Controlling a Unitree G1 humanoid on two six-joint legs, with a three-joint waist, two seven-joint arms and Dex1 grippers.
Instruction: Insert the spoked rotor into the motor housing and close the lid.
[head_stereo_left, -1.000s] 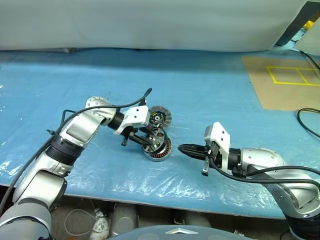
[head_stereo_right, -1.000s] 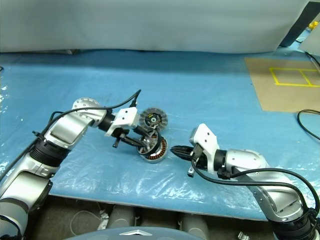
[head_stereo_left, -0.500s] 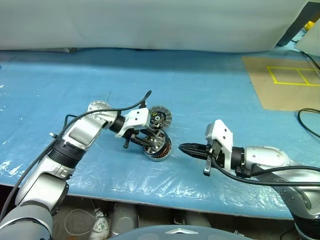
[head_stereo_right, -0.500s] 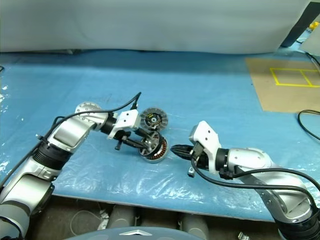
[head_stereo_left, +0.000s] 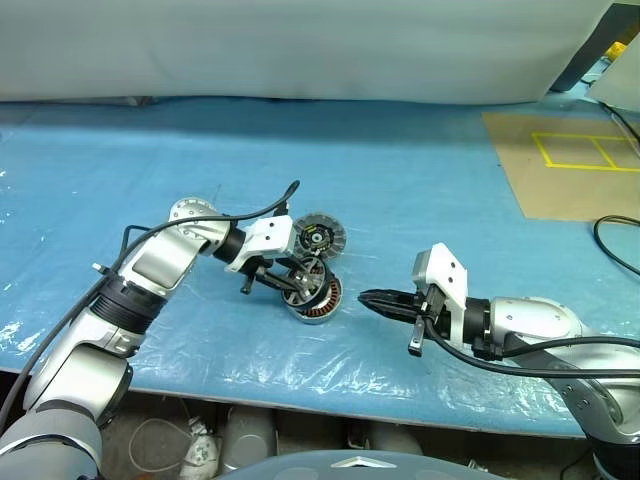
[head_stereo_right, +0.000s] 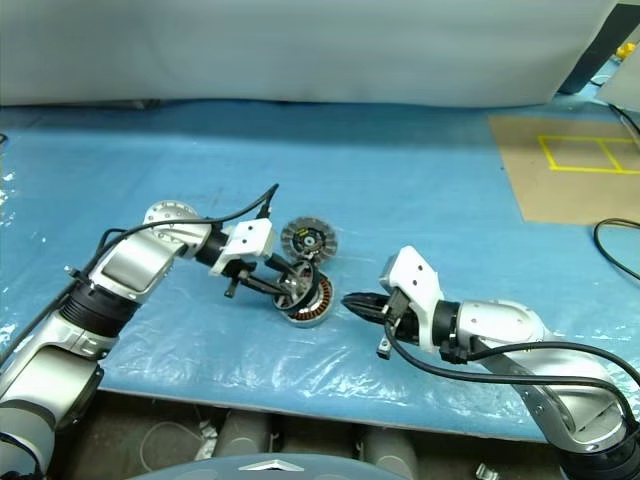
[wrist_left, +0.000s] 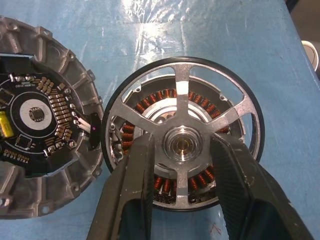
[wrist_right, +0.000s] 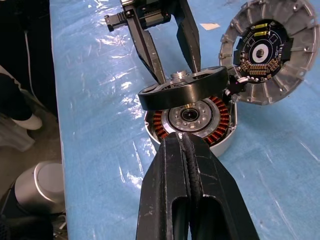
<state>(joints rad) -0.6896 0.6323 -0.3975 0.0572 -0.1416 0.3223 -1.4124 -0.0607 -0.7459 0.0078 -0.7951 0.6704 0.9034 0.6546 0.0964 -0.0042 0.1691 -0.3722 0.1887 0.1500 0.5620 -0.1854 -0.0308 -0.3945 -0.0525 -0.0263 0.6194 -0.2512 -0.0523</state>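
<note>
Rotor (wrist_left: 182, 145) pinched by left claw (wrist_left: 182, 200) | seemingly just above housing (wrist_right: 192, 122) | right claw (wrist_right: 187, 145) pressed together

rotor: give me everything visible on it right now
The rotor is a small wheel with a black rim, shiny silver spokes and a round hub with a brass-coloured centre. The left gripper holds it by the hub, a finger on each side. It hangs tilted just above the housing, not yet seated; the copper windings show through and below it. The lid lies next to it, circuit-board face up; whether they touch is unclear.
</note>
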